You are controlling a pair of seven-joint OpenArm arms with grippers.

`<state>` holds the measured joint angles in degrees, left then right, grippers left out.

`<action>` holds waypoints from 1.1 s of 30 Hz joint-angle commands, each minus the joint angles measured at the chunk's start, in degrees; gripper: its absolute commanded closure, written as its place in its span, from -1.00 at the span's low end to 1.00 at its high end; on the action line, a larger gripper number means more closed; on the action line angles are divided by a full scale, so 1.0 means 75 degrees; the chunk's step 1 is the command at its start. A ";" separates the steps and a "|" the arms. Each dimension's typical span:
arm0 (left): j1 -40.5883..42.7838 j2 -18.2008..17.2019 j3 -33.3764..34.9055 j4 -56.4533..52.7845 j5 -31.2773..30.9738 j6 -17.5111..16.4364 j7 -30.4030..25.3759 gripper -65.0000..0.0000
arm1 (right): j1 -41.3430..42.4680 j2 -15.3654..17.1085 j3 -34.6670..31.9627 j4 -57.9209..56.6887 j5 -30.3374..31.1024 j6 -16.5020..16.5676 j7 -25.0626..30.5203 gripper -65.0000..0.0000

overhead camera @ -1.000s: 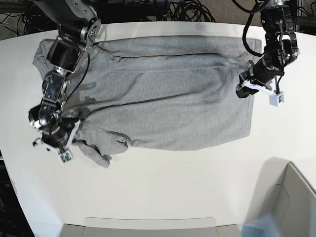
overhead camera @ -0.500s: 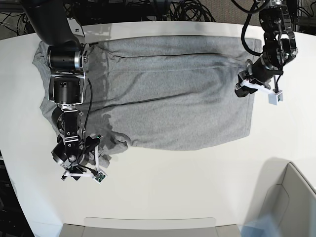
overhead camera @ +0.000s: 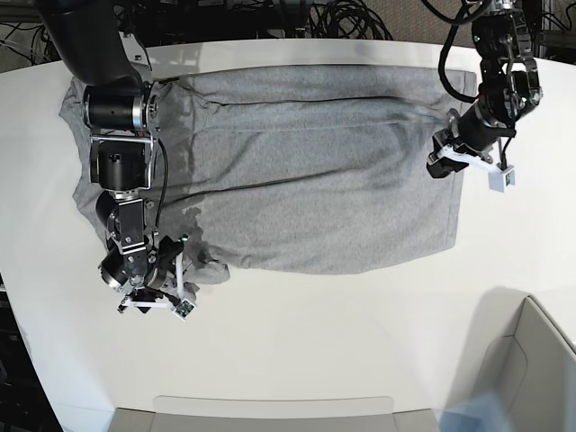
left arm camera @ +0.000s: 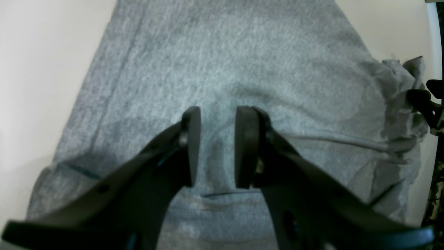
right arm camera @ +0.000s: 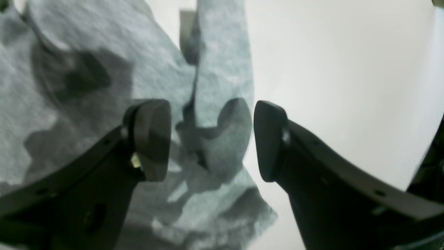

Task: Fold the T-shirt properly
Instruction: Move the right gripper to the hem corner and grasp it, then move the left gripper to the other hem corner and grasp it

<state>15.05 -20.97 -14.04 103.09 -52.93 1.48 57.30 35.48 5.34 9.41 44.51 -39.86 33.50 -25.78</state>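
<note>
The grey T-shirt (overhead camera: 315,180) lies spread plain side up across the white table, its body lying sideways. One sleeve is bunched at the front left (overhead camera: 205,268). My right gripper (overhead camera: 157,286) hangs open over that bunch. In the right wrist view its jaws (right arm camera: 211,132) stand wide apart, one finger over the crumpled cloth (right arm camera: 69,52), the other over bare table. My left gripper (overhead camera: 439,166) hovers over the shirt's right edge. In the left wrist view its fingers (left arm camera: 218,114) stand partly apart above flat cloth (left arm camera: 242,52), with nothing pinched between them.
A grey bin (overhead camera: 540,360) stands at the front right corner. A flat grey tray edge (overhead camera: 270,409) runs along the front. Black cables (overhead camera: 342,18) lie behind the table's (overhead camera: 297,333) far edge. The shirt's other sleeve (overhead camera: 76,99) lies at the back left.
My right arm swung from the shirt's left side to the front-left sleeve and its jaws opened wide. The sleeve bunch sits a little closer in. The left arm stayed still.
</note>
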 commanded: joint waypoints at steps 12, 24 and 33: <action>-0.0254 -0.0093 -0.0044 -0.0060 -0.0099 -0.0027 -0.0073 0.49 | 0.0854 0.0583 0.0029 -0.1885 0.0291 -0.1073 0.0911 -0.14; -0.2012 -0.0445 0.0015 -0.1068 -0.0052 -0.0027 -0.0073 0.33 | 0.0854 0.0630 0.0005 -0.2143 0.0350 -0.1213 0.1158 -0.14; -0.4954 -0.1617 0.2031 -0.4069 -0.0052 -0.0074 -0.0132 0.08 | 0.0807 0.0641 0.0017 -0.2143 0.0350 -0.1213 0.1158 -0.14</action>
<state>-20.45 -32.05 1.21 72.01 -52.34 1.13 57.30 39.97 10.00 9.50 28.01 -36.73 24.38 -16.36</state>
